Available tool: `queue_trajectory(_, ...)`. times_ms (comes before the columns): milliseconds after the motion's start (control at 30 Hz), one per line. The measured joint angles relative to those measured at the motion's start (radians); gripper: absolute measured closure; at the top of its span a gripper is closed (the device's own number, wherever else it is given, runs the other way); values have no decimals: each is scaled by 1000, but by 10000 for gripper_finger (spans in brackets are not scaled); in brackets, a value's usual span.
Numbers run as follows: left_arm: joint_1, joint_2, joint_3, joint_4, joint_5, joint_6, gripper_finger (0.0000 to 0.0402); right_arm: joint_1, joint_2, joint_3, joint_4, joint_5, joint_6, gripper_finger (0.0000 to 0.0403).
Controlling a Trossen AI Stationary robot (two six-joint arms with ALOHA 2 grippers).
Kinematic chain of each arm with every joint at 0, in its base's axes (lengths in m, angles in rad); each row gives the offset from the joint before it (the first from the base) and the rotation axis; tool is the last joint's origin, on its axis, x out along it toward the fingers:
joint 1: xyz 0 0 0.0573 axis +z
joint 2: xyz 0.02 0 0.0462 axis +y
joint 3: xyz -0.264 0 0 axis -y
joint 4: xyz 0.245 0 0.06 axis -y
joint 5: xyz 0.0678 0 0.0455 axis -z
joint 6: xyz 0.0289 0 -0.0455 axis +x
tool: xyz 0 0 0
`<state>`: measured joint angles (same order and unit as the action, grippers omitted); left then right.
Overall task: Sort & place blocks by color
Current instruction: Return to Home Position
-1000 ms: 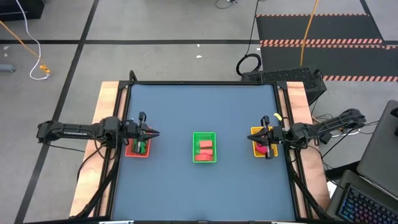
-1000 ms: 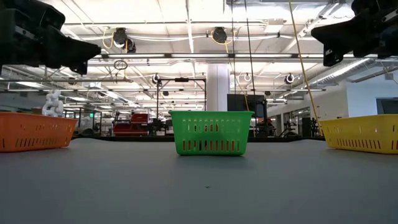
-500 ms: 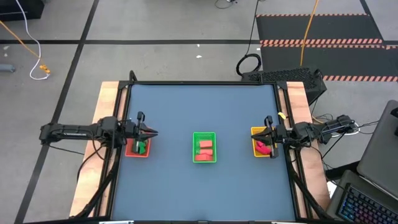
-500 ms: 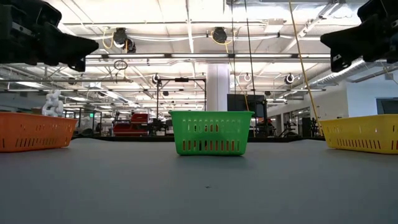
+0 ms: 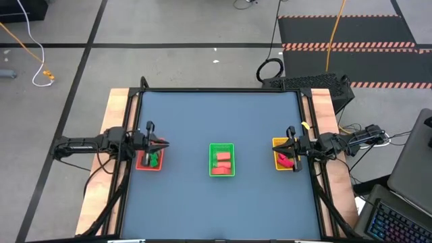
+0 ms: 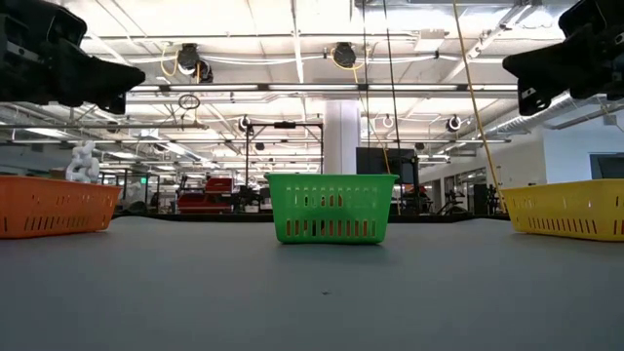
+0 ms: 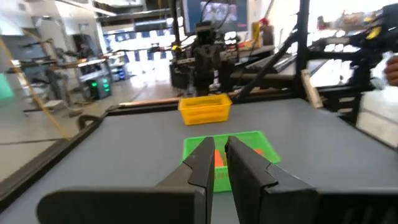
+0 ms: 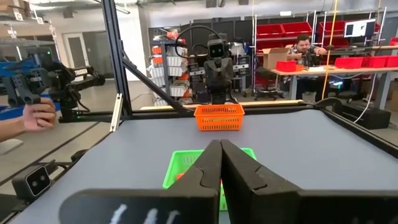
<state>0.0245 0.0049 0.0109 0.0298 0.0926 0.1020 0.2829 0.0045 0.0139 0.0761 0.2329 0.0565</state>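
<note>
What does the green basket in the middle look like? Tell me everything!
The green basket is a small plastic-looking rectangular tray with slotted walls. It sits upright in the middle of the grey table, between the orange and yellow baskets. Salmon-orange blocks lie inside it. No pincer touches it.

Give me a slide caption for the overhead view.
Blocks sit in orange tray, green tray and yellow tray; left gripper and right gripper hover above the outer trays.

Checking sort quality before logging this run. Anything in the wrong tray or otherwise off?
Yes, colours and trays disagree. The orange tray holds a green block, the green tray holds salmon-orange blocks, and the yellow tray holds a pinkish-red block. Nothing is spilled on the table; all trays sit square.
</note>
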Motion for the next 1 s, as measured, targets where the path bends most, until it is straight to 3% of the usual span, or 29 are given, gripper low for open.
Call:
queue_trajectory(133,0,13,0,-13,-45,8,355,0,1,0,1,0,3,403)
queue_trajectory(1000,0,14,0,-12,-49,2,355,0,1,1,2,0,44,403)
